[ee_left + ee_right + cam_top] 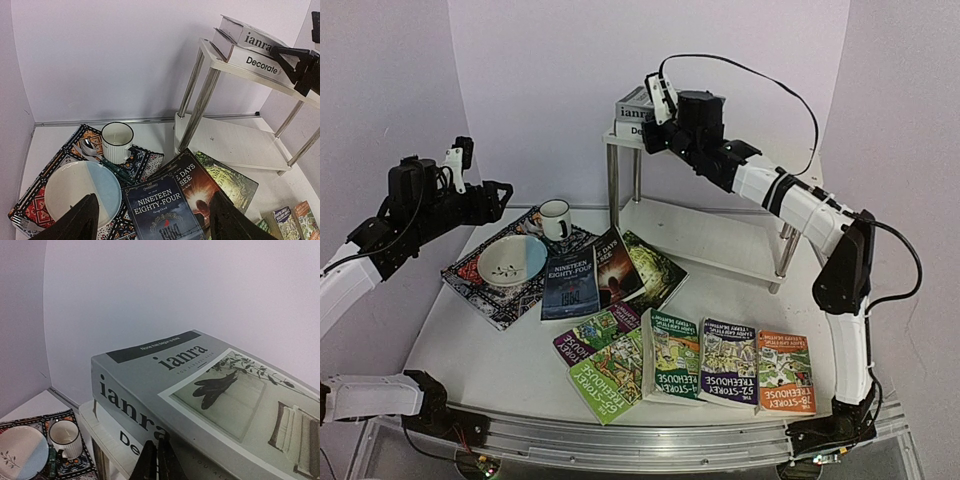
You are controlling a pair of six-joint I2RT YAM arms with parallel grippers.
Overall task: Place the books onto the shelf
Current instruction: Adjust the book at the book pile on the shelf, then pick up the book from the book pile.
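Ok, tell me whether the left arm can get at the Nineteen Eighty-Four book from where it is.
Probably yes. The left gripper hangs open, pointed at Nineteen Eighty-Four, whose cover lies bare. The plate and mug sit off to one side. Lying flat, it may be hard to pinch.

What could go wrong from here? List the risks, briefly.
1. The grey book sits askew atop the Decorate book on the shelf's top board; the shut right hand at its edge could nudge it off when pulling away.
2. The open left hand hovers over Nineteen Eighty-Four, close to the mug and plate; a careless descent may knock them.
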